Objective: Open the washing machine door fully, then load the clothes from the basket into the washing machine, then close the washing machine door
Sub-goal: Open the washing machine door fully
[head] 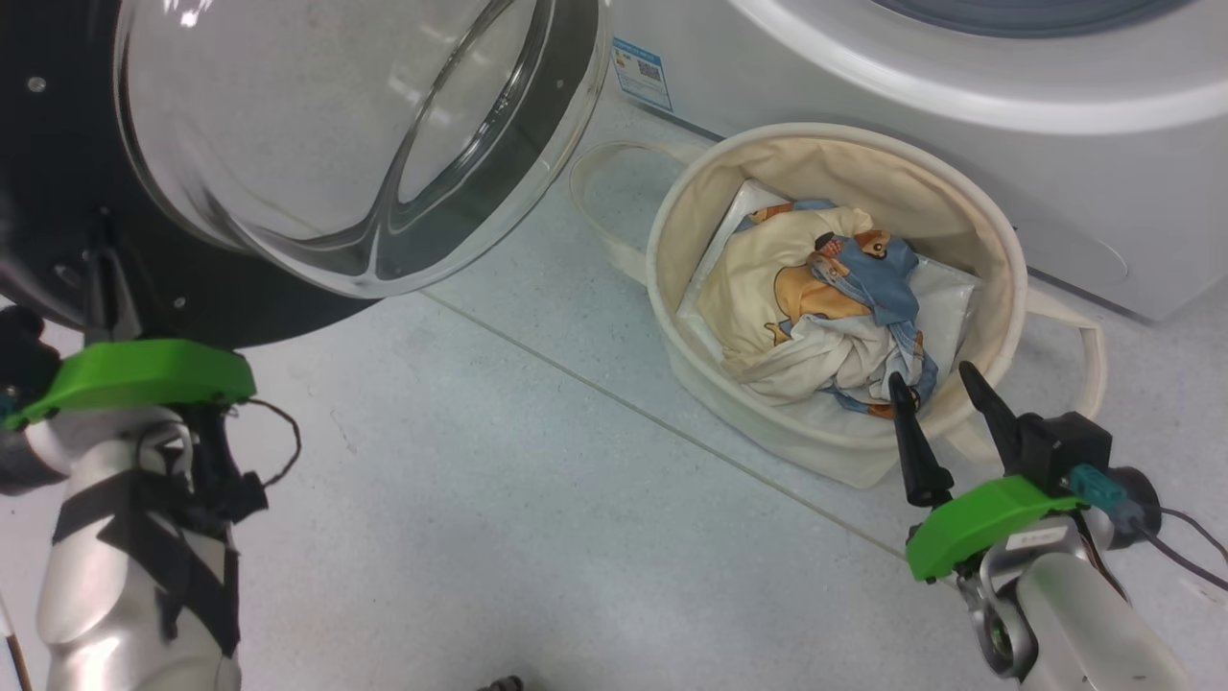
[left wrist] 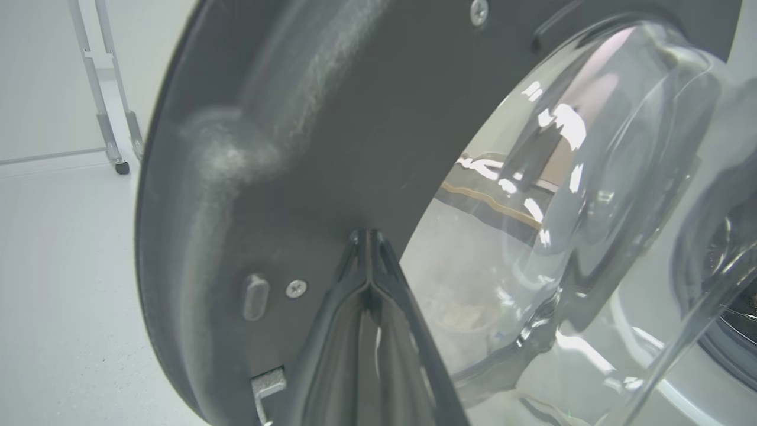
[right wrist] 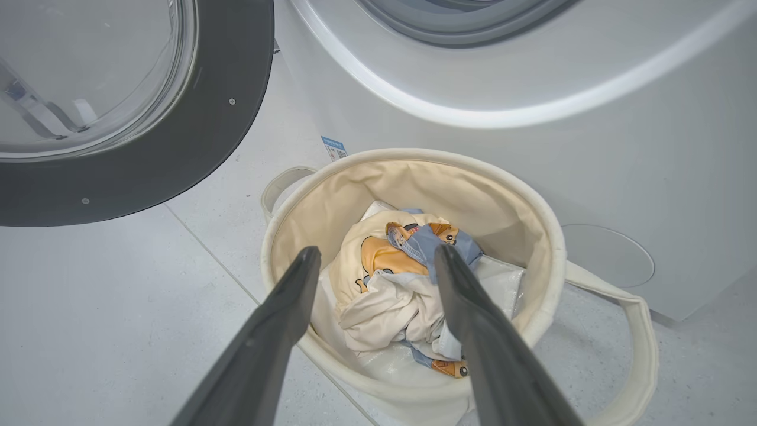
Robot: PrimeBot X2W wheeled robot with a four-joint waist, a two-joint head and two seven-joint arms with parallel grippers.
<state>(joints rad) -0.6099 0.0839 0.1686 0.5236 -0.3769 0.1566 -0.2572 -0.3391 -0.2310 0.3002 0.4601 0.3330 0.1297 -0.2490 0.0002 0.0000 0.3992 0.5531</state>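
Nearest to me, at the lower right of the head view, the right gripper (head: 931, 374) had its two long dark fingers spread wide with nothing between them. The tips hovered over the near rim of the round cream canvas basket (head: 844, 131). At the lower left, the left gripper (left wrist: 368, 236) had its fingers pressed together, empty. In the left wrist view the tips were up against the inner face of the large round glossy black washing machine door (head: 58, 192), or just short of it; I could not tell which.

The soft cream and blue clothes with orange cartoon animals (head: 815, 297) lay bunched in the middle of the basket, on a flat white sheet (head: 945, 297). The basket stood on the pale grey floor (head: 480, 480), centre right, just in front of the white boxy washing machine (head: 863, 58).

Farther off, at the upper left, the door stood swung out, its clear glass bowl (head: 317, 125) bulging toward me. Along the top edge of the right wrist view the grey rubber rim of the drum (right wrist: 461, 23) was uncovered.

I judged the door still being pushed open and the picking step yet to come. To do it well I would bring the spread fingers straight down astride the highest fold of the heap, clear of the canvas wall. I would close on cloth alone, not the sheet beneath, and lift above the rim before swinging toward the drum. Loose ends could trail or catch on the rim.
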